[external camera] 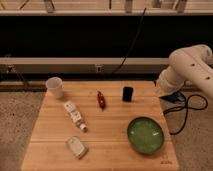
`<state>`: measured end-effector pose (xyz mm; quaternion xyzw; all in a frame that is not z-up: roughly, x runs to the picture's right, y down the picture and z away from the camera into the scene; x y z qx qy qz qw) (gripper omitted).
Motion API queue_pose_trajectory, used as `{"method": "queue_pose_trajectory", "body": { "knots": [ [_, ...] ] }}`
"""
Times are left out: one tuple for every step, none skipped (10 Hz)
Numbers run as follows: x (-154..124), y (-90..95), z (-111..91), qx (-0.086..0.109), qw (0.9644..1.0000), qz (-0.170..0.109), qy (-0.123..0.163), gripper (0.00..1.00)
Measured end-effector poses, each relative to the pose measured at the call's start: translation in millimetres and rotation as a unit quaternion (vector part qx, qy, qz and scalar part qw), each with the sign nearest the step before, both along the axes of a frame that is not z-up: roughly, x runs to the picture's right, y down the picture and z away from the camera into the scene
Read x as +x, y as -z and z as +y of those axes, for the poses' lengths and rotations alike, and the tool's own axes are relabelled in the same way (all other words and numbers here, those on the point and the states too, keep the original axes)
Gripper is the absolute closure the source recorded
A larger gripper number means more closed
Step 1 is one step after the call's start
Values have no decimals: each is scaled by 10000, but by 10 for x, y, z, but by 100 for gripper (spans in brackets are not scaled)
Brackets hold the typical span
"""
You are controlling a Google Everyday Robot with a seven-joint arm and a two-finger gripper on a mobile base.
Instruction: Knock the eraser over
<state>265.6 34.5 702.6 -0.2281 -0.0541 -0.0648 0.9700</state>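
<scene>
The eraser [128, 93] is a small black block standing upright on the far middle-right of the wooden table [110, 150]. My white arm reaches in from the right, beyond the table's right edge. The gripper [165, 93] hangs at the arm's lower end, just off the table's far right corner, to the right of the eraser and apart from it. It holds nothing that I can see.
A white cup [55, 87] stands at the far left. A slim red object [101, 99] lies left of the eraser. A small bottle [75, 115] and a whitish packet [76, 147] lie at left. A green bowl [145, 134] sits front right. Black cables [187, 107] hang right of the table.
</scene>
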Motion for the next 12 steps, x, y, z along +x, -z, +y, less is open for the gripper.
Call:
{"method": "queue_pose_trajectory", "body": {
  "knots": [
    [-54, -120, 68, -26, 10000, -36, -53, 97],
    [-154, -287, 153, -57, 9999, -90, -101, 100],
    [-221, -386, 192, -77, 9998, -117, -128, 100],
    [-274, -470, 218, -86, 9998, -133, -147, 100],
    [-332, -574, 255, -92, 9996, -168, -192, 100],
    [-382, -689, 264, -72, 9995, -202, -234, 100],
    [-417, -763, 264, -64, 9994, -230, -265, 100],
    [-460, -861, 258, -47, 9992, -261, -311, 100],
    [-500, -945, 249, -27, 9990, -282, -348, 100],
    [-541, -1026, 234, 0, 9989, -301, -373, 100],
    [-566, -1068, 219, 17, 9988, -310, -385, 100],
    [-604, -1121, 190, 43, 9987, -328, -393, 100]
  ]
}}
